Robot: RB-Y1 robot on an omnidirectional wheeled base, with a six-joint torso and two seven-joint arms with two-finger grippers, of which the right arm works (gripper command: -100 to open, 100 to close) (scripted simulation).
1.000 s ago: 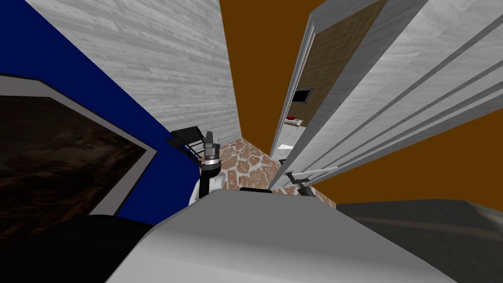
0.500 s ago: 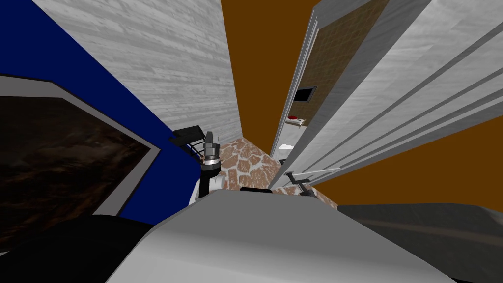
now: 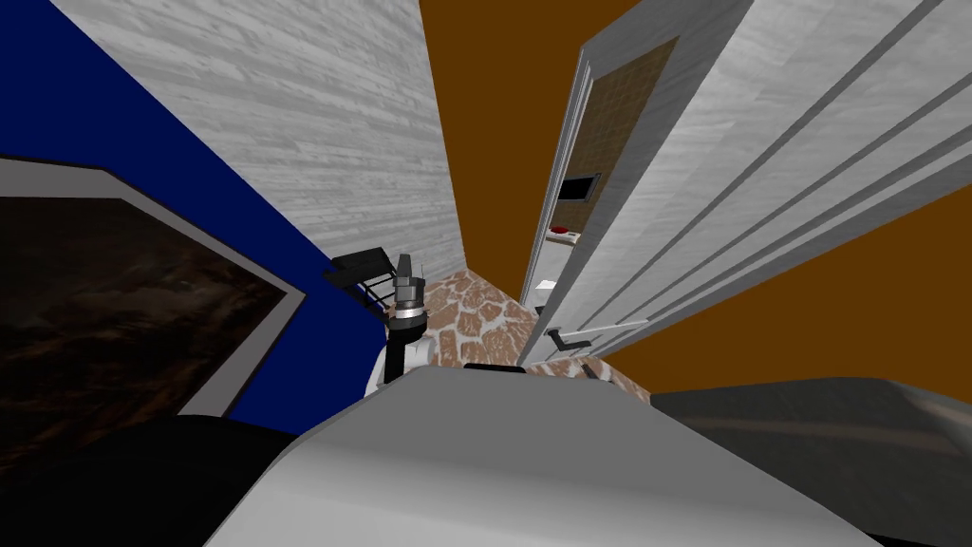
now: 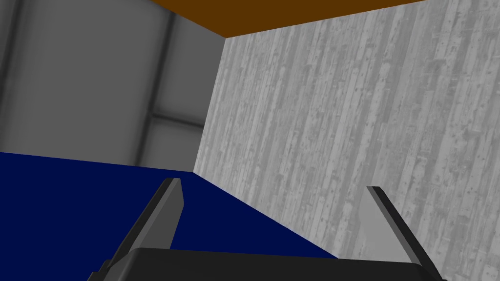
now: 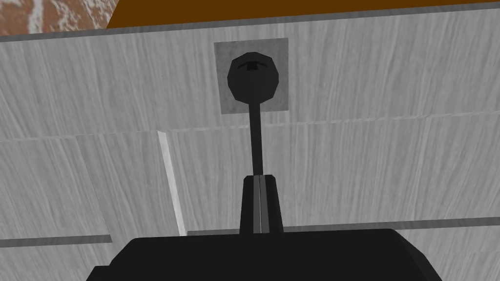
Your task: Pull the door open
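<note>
The light grey panelled door stands ajar at my right, and its free edge leaves a narrow gap. Its dark lever handle sits low on the door, just above my chest. In the right wrist view the lever runs from its round base straight towards my right gripper. The fingers are pressed together on nothing, clear of the lever. My left gripper is open and holds nothing, raised beside the blue wall.
A large framed dark picture hangs on the blue wall at my left. A grey planked wall and an orange-brown wall close in a narrow stone-patterned floor ahead. The door gap shows a red object.
The head view has shifted a little, so I have moved. The door face and its handle now sit slightly further left, and the doorway's top has come into view. My left arm is unchanged.
</note>
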